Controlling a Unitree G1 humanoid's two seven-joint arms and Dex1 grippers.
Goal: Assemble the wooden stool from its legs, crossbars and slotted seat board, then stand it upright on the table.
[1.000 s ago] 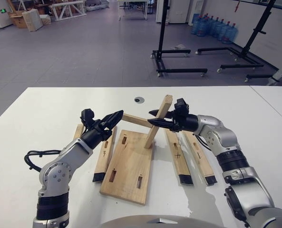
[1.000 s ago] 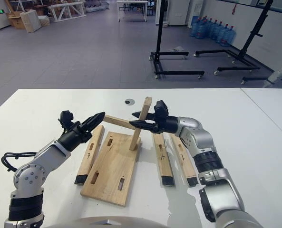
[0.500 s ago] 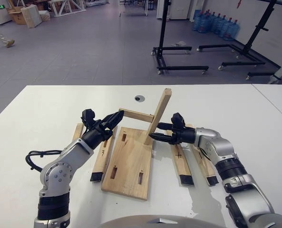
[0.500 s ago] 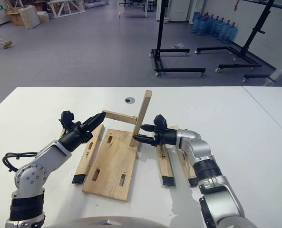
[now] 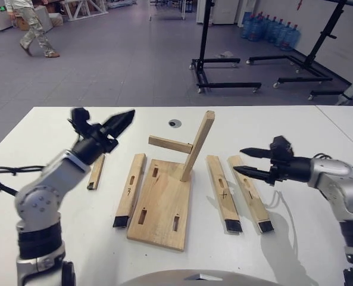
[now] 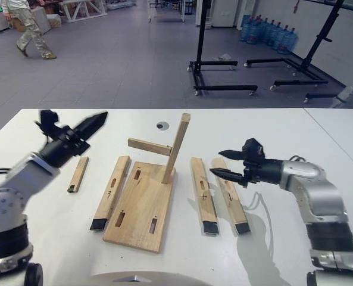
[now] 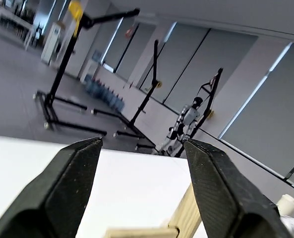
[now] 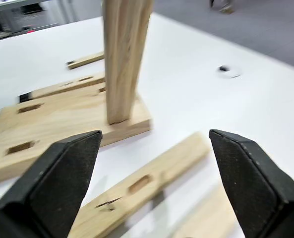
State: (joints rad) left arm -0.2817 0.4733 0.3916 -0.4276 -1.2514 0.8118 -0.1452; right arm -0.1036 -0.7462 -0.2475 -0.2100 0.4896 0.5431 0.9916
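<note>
Both arms have backed off the upright leg (image 5: 198, 143) in the last second. It now stands on its own in the seat board (image 5: 158, 208), socketed at the board's 1 o'clock corner and leaning slightly toward 1 o'clock. Its crossbar (image 5: 170, 143) juts out toward 9 o'clock, with the free end in the air.

I had the right gripper (image 5: 239, 159) at that leg before. It has since pulled away to 3 o'clock of the board and hangs over the two loose legs (image 5: 236, 192) lying there, fingers spread and holding nothing. The left gripper (image 5: 124, 119) has swung up and out to 10 o'clock, well clear of the wood, also parted and empty.

A third loose leg (image 5: 130, 189) lies just beside the board at 9 o'clock. A short crossbar (image 5: 96, 171) lies farther out the same way on the table (image 5: 283, 125).

By my reading, one leg is seated and the hold was dropped to test it. Three slots remain open, so the job is early. My worry is that the lean lets the leg topple when the next piece goes in.
</note>
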